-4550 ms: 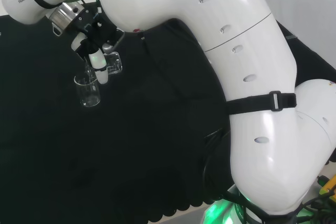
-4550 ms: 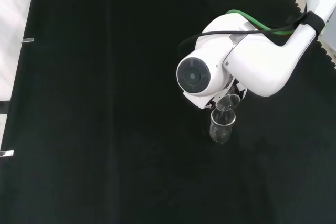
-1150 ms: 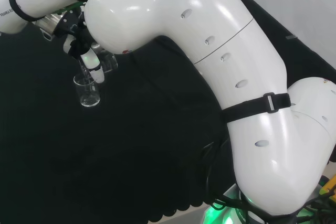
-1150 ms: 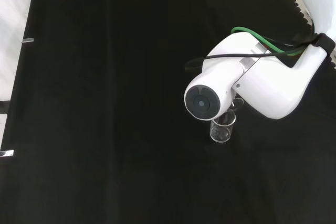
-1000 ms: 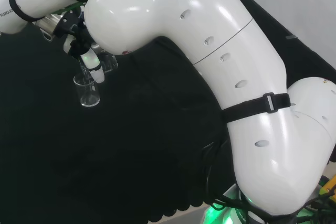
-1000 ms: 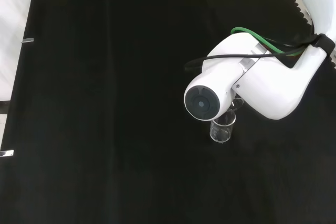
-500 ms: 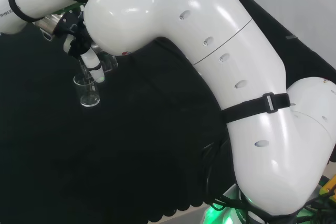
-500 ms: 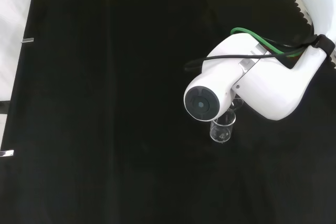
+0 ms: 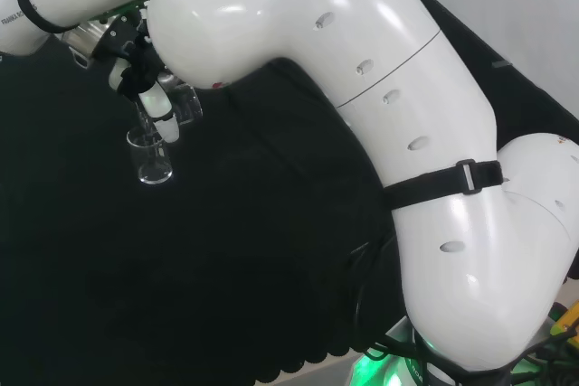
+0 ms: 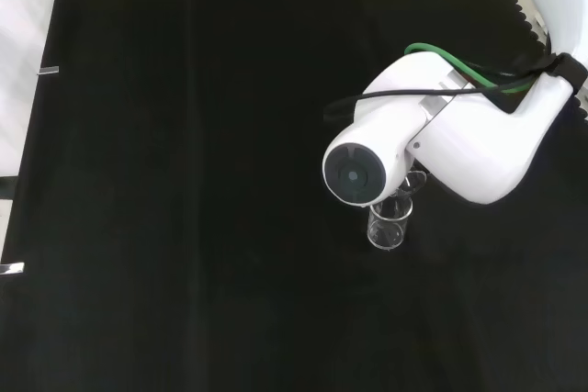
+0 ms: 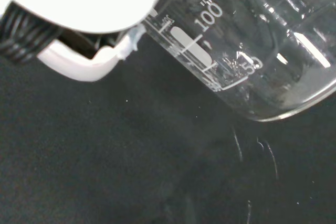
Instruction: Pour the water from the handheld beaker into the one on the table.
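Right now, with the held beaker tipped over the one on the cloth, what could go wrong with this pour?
1. The tilted beaker sits low over the standing beaker; in the head view its lip looks near the rim, so a nudge might topple it.
2. The standing beaker is small and clear, so water could miss onto the black cloth.
3. The hand grips smooth glass, which might slip while tilted.

This looks like a robotics lab: a big white robot arm (image 9: 398, 115) works over a bench draped in black cloth (image 10: 184, 181) (its edges taped down), and the glassware is lab ware, a clear beaker (image 11: 252, 51) with printed measuring marks.
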Motion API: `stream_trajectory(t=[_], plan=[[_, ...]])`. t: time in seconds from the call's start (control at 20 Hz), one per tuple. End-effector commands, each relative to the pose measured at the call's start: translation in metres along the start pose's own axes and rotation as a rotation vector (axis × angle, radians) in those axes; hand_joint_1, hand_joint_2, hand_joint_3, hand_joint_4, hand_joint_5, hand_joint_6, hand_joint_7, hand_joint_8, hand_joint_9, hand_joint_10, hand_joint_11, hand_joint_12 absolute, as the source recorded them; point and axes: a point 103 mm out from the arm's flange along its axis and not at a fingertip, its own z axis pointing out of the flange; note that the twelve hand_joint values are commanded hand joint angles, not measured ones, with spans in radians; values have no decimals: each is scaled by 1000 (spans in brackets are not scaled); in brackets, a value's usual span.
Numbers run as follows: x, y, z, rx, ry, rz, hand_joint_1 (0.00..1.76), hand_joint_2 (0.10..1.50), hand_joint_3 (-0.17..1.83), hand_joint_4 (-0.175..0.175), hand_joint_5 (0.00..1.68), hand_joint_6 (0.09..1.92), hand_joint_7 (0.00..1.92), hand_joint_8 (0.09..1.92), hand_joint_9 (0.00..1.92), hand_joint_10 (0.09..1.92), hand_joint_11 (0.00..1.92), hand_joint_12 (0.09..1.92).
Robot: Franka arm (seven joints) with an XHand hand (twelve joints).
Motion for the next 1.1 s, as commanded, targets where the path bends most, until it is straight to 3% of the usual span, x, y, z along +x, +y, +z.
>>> stream_trajectory(t=[0.05,0.45,0.85,1.1], plan=[[-7,-5,7,-104,89,-34,1330,568,694,-175,1478,257,1603,87,1709,87,1205,781],[-19,-11,17,-163,179,-68,1330,568,695,-175,1478,258,1603,87,1709,87,1206,780],[-28,-17,24,-259,277,-81,1330,568,696,-175,1478,258,1603,87,1708,87,1207,778],[-28,-18,24,-281,319,-92,1330,568,695,-175,1478,258,1602,87,1707,87,1206,777]])
